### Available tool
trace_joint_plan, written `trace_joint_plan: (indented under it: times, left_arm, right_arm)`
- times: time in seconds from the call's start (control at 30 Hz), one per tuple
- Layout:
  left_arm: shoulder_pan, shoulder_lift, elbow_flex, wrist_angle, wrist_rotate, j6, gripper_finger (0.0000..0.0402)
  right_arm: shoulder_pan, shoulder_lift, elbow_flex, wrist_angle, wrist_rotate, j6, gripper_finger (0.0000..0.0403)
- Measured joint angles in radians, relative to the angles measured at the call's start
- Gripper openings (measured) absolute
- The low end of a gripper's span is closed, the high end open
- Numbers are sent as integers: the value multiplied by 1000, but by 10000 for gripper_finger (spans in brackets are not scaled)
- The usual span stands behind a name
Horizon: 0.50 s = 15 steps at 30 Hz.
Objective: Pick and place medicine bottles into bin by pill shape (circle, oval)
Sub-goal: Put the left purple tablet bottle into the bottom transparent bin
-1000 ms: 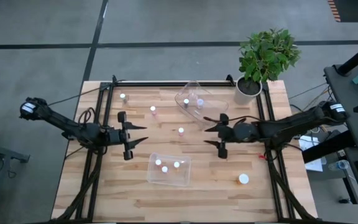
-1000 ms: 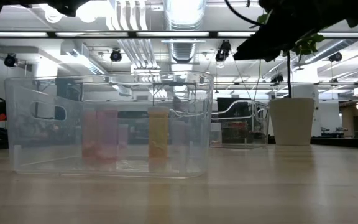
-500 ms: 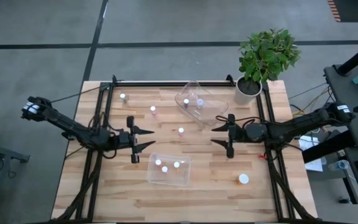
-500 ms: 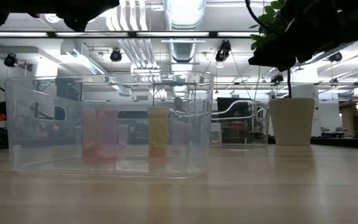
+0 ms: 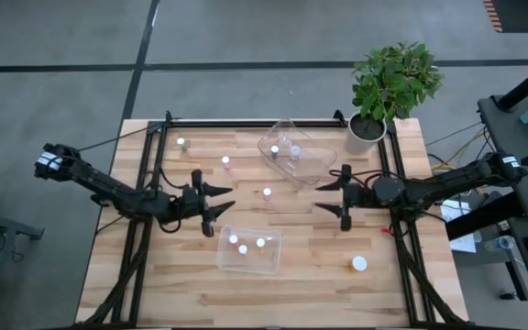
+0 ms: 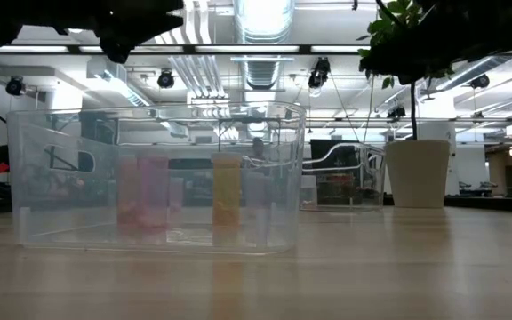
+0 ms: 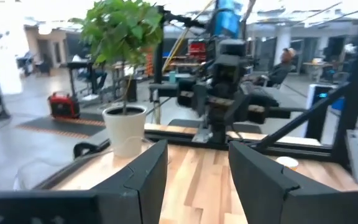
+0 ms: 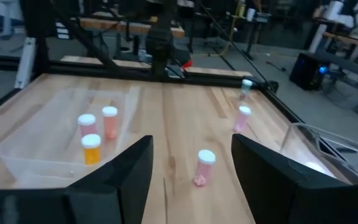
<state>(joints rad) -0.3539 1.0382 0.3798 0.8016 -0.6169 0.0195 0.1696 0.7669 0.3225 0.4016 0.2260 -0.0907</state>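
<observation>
the medicine bottles are tiny, round and white-capped, scattered over the wooden table (image 5: pixel 154 293). three stand in the clear bin (image 5: pixel 248 248) near the front edge: two pinkish ones and an orange-yellow bottle (image 8: pixel 91 149). two more sit in a second clear bin (image 5: pixel 293 153) toward the back edge, which lies skewed to the table's sides. a pink bottle (image 5: pixel 267 192) stands loose in the middle of the table, another (image 5: pixel 225 161) further back, and a greenish one near the back left corner. a larger bottle (image 5: pixel 359 264) with a white cap sits alone near the front right corner.

the left gripper (image 5: pixel 216 201) hovers just beside the front bin's back left corner, fingers spread apart and holding nothing. the right gripper (image 5: pixel 333 195) hangs over the right half of the table, well apart from the middle bottle, fingers also spread wide and empty.

a potted plant (image 5: pixel 385 87) stands at the back right corner.
</observation>
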Motion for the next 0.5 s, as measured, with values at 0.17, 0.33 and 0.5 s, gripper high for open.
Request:
trace_joint_plan:
  times: [0.17, 0.33, 0.5]
  left_arm:
    - [69, -4, 5, -77, -3, -98, 155]
    - [171, -5, 54, -284, -2, -238, 155]
    - [290, 5, 150, -642, 16, -378, 155]
  right_arm:
    - [0, -6, 0, -1, -25, -2, 209]
    - [0, -6, 0, -5, -25, -16, 209]
    - [0, -8, 0, -25, -25, -27, 209]
